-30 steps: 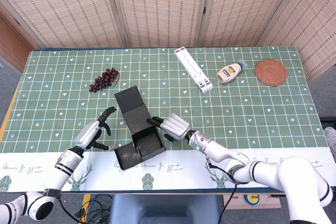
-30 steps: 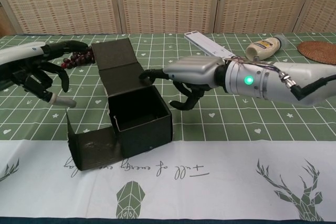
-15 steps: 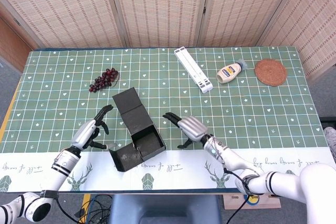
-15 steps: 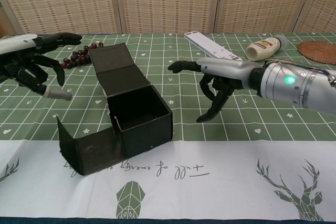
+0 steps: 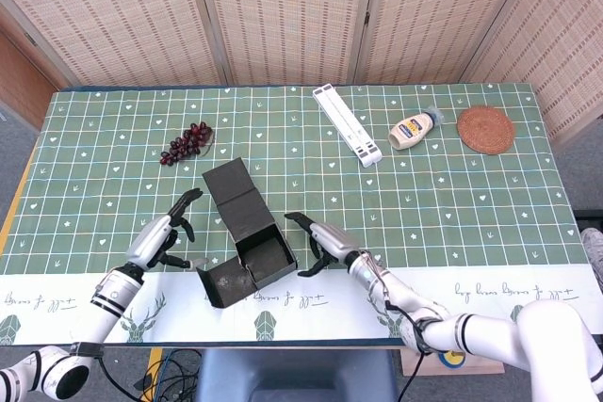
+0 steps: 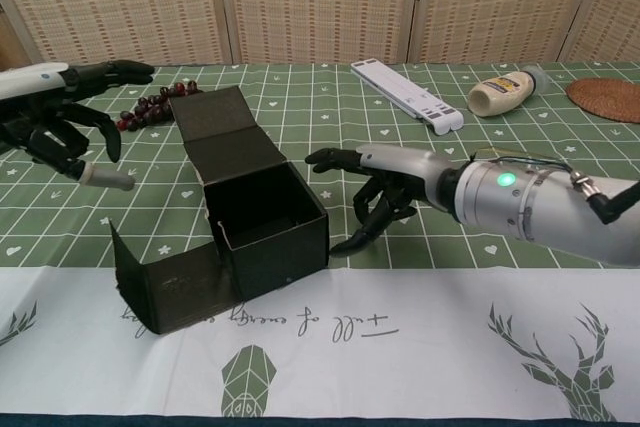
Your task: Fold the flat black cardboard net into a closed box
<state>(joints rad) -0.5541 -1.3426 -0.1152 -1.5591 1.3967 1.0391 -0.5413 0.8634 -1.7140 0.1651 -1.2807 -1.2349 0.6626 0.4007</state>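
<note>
So the table [image 5: 452, 204] has a green patterned cloth, and the black box [image 5: 247, 233] sits near its front edge, half folded: body standing up open, lid flap [image 5: 234, 192] leaning back, one side flap [image 6: 150, 282] still hanging out front-left. Right hand [image 5: 323, 240] hovers just right of the box, fingers spread, holding nothing. Left hand [image 5: 162, 237] is off to the box's left, also spread and empty. Behind the box: white strip [image 5: 348, 124], woven coaster [image 5: 486, 129], squeeze bottle [image 5: 415, 128], and grapes [image 5: 187, 142].

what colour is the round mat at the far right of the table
Reddish-brown, woven; the round mat shows best in the head view.
</note>
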